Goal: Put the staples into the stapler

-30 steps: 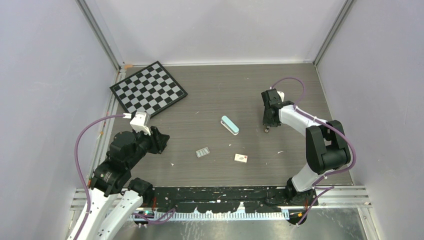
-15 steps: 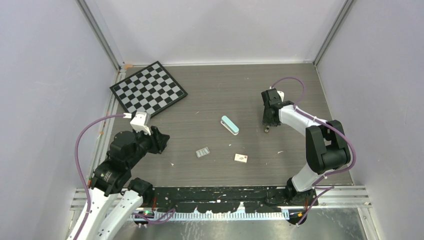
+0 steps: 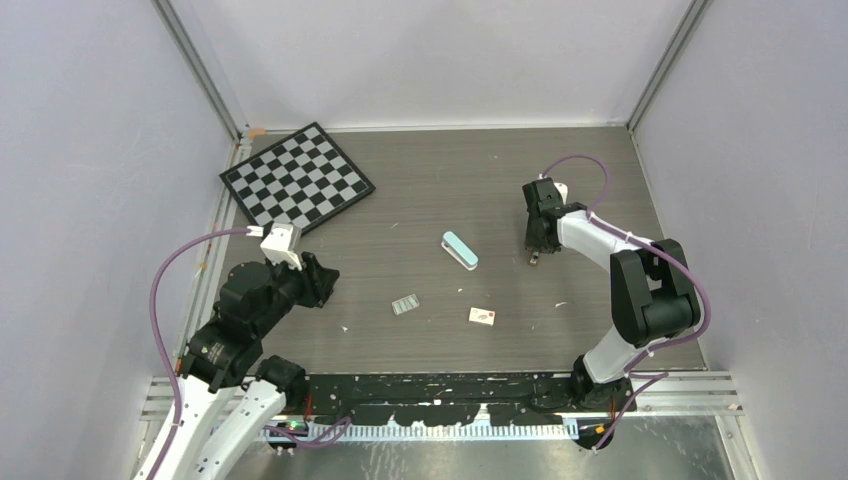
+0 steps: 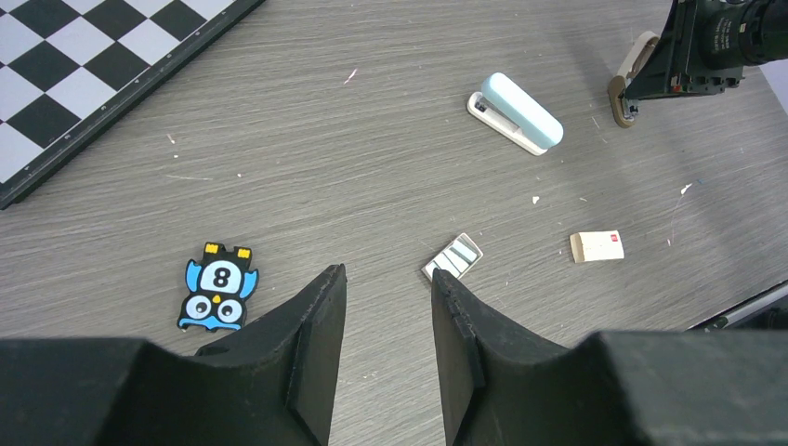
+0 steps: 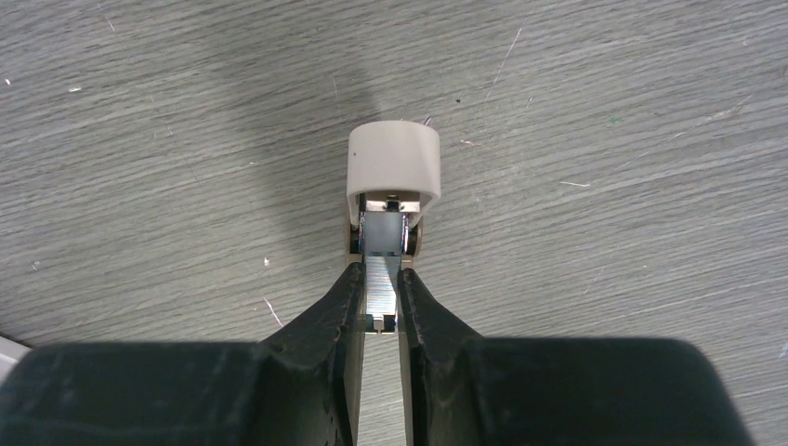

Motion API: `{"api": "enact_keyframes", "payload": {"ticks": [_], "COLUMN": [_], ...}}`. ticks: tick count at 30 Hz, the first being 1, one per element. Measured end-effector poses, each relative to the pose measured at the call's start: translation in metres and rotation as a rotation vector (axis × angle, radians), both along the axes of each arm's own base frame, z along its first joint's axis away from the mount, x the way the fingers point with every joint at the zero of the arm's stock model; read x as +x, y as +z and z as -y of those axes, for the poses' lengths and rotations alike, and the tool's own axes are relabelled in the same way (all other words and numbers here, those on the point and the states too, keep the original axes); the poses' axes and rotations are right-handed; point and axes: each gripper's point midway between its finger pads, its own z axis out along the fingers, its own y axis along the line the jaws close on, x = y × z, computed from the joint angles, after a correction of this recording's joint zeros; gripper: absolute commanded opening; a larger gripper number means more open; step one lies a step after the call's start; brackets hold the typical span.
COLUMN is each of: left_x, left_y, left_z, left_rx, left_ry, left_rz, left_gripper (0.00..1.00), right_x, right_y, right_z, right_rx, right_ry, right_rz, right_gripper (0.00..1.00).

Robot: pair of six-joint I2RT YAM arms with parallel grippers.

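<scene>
The stapler [image 3: 460,250] [image 4: 516,113], pale blue on a white base, lies closed on the table near the middle. The staples [image 3: 405,304] [image 4: 453,257], short silvery strips side by side, lie nearer the front, just beyond my left gripper's right fingertip in the left wrist view. My left gripper [image 3: 322,284] [image 4: 387,272] hovers open and holds nothing. To the right of the stapler, my right gripper [image 3: 535,256] [image 5: 379,271] is shut on a strip of staples in a second stapler, tan and open [image 5: 394,169] [image 4: 630,85], standing on the table.
A small white box with a red mark [image 3: 483,316] [image 4: 597,246] lies right of the staples. A black-and-blue owl gadget [image 4: 218,288] sits left of my left fingers. A chessboard [image 3: 297,178] [image 4: 84,65] lies at the back left. Walls close in three sides.
</scene>
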Motion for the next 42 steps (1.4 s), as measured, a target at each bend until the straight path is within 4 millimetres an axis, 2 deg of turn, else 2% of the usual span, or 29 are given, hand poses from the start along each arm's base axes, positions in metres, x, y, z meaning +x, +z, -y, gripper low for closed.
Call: {"api": "enact_keyframes", "payload": {"ticks": [17, 42], "left_x": [0.0, 0.0], "left_y": [0.0, -0.0001], "left_z": [0.0, 0.0], "left_rx": [0.0, 0.0], "left_ry": [0.0, 0.0], "left_rz": [0.0, 0.0], "left_gripper": [0.41, 0.41], "right_x": [-0.0004, -0.0032], "right_y": [-0.0007, -0.0015], "right_z": [0.001, 0.0016], "right_rx": [-0.011, -0.012], "right_ry": [0.017, 0.016], "right_rz": [-0.005, -0.017], "right_gripper": [0.22, 0.3]}}
